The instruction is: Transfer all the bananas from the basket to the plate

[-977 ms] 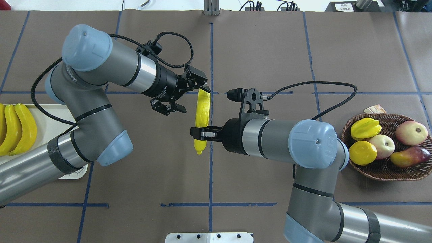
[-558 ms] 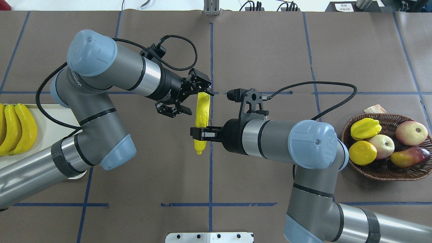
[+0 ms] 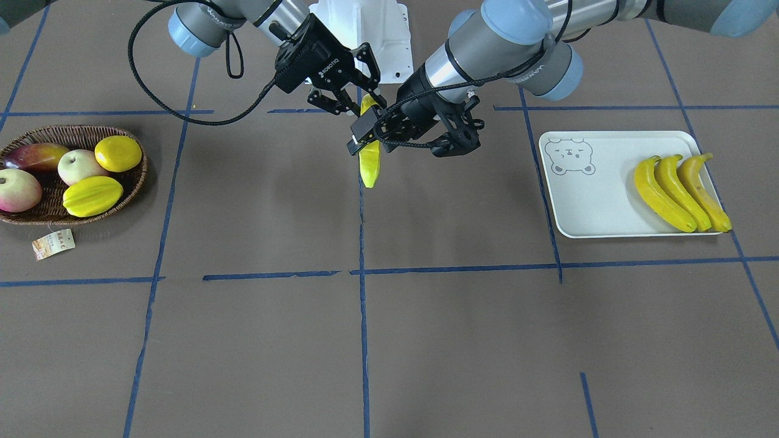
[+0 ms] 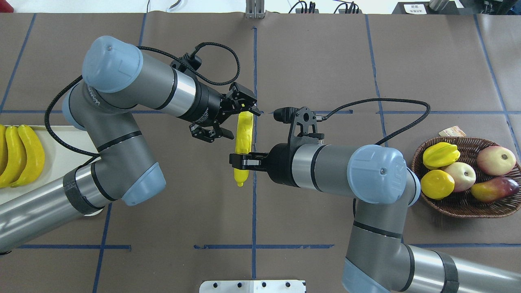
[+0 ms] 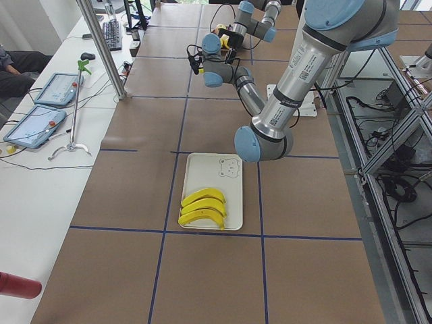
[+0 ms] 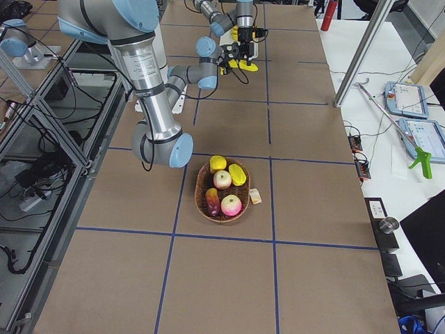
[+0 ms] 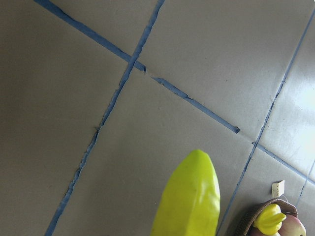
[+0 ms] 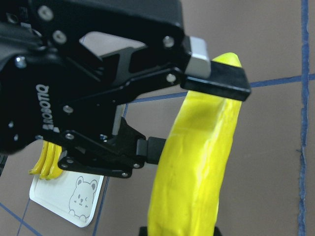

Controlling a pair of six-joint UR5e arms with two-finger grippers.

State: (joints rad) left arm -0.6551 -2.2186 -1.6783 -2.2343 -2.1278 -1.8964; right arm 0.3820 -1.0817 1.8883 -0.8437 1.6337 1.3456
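Note:
A yellow banana [image 4: 244,136] is held roughly level above the middle of the table. My right gripper [image 4: 242,160] is shut on its half farther from the front camera. My left gripper [image 4: 239,124] is open, with its jaws on either side of the banana's end nearer the front camera. In the front view the banana's near end sticks out past both the right gripper [image 3: 362,103] and the left gripper [image 3: 395,145]. Three bananas [image 3: 669,188] lie side by side on the white plate [image 3: 596,207]. The wicker basket [image 4: 464,205] at the right shows no banana.
The basket holds a star fruit [image 4: 441,154], a lemon [image 4: 436,184], two apples and a mango. Its paper tag [image 4: 452,131] lies on the table beside it. Brown table paper with blue tape lines lies between the basket and the plate [image 4: 57,140].
My left arm has moved right, bringing its open jaws closer around the banana's end nearer the front camera. My right gripper and the banana have stayed in place.

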